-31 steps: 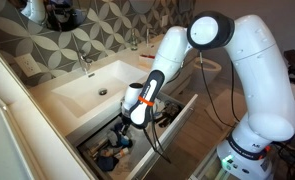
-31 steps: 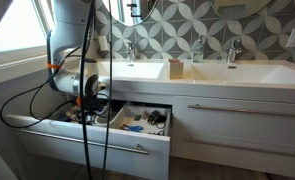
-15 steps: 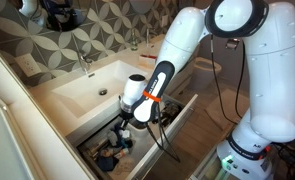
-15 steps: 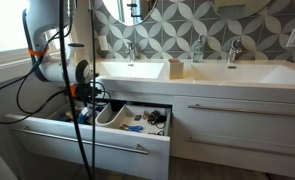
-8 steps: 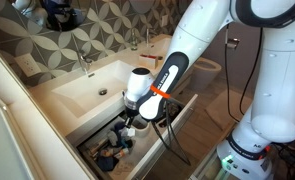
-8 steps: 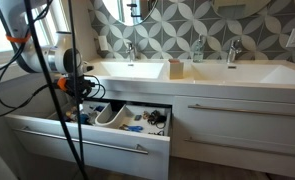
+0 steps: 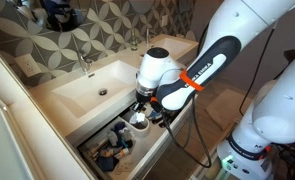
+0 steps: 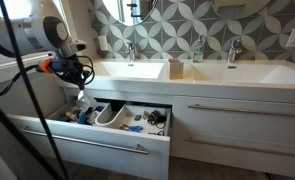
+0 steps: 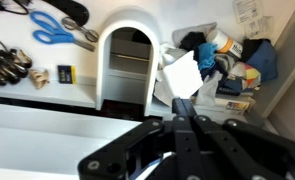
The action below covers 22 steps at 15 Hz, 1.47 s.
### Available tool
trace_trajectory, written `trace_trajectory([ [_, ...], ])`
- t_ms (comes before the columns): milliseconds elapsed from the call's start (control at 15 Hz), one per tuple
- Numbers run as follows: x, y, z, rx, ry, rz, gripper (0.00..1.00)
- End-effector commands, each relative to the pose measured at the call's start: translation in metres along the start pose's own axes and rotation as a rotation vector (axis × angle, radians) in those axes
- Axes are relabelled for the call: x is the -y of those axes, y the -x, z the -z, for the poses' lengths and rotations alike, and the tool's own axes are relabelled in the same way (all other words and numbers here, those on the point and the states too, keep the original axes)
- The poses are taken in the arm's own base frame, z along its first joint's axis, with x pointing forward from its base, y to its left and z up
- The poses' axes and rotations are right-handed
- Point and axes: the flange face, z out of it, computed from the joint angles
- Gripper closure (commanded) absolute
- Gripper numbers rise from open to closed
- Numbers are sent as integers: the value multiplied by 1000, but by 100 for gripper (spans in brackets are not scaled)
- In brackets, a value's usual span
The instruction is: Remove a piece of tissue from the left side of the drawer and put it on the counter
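My gripper (image 9: pixel 180 97) is shut on a white piece of tissue (image 9: pixel 179 74) and holds it above the open drawer (image 7: pixel 137 160). In both exterior views the gripper (image 7: pixel 143 104) (image 8: pixel 80 78) hangs over the drawer, about level with the counter's edge. The white counter (image 8: pixel 137 68) with its sink basin (image 7: pixel 82 90) lies just above the drawer (image 8: pixel 87 135). The wrist view shows more crumpled tissue and packets (image 9: pixel 232 60) in the drawer below.
The drawer holds blue scissors (image 9: pixel 52 28), a white arched holder (image 9: pixel 127 60) and small dark items. Faucets (image 8: pixel 130 50) stand at the back of the counter, with a soap bottle (image 8: pixel 198 47). A second closed drawer (image 8: pixel 237 108) is alongside.
The arm has risen out of the drawer, and the gripper now sits near counter height with the tissue in its jaws.
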Motion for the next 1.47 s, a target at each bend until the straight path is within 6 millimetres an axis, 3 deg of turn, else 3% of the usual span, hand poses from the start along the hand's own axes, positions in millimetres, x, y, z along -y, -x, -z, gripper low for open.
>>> trace_trajectory([
  [0, -17, 21, 51, -49, 164, -117, 100],
  [267, -25, 26, 86, -152, 321, -147, 100],
  [333, -22, 14, 72, -91, 233, -134, 99],
  [467, -23, 18, 84, -132, 277, -137, 99],
  [733, -23, 22, 86, -140, 289, -136, 99],
  [1067, -78, 25, 107, -122, 511, -299, 100],
  [1400, -130, 18, 129, -249, 662, -403, 100],
])
